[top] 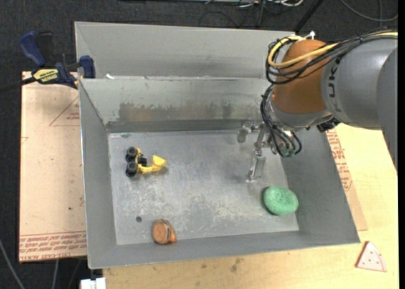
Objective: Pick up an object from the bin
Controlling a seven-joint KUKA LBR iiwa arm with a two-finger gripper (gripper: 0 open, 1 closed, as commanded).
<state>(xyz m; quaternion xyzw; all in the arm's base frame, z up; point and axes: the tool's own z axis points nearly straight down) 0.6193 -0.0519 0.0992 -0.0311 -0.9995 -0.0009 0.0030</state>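
Note:
My gripper hangs over the right half of the bin floor, just below the orange-covered wrist. Nothing shows in its grasp. A green rounded lump lies a little below and to the right of the gripper tip, near the bin's right wall and apart from the gripper. A small yellow toy vehicle with black wheels lies far off on the left side of the floor. A brown-orange round thing rests by the front wall, left of centre.
The arm reaches in from the right over the bin's right rim. Sloping grey walls close in the floor on all sides. Bare floor stretches between the gripper and the yellow toy.

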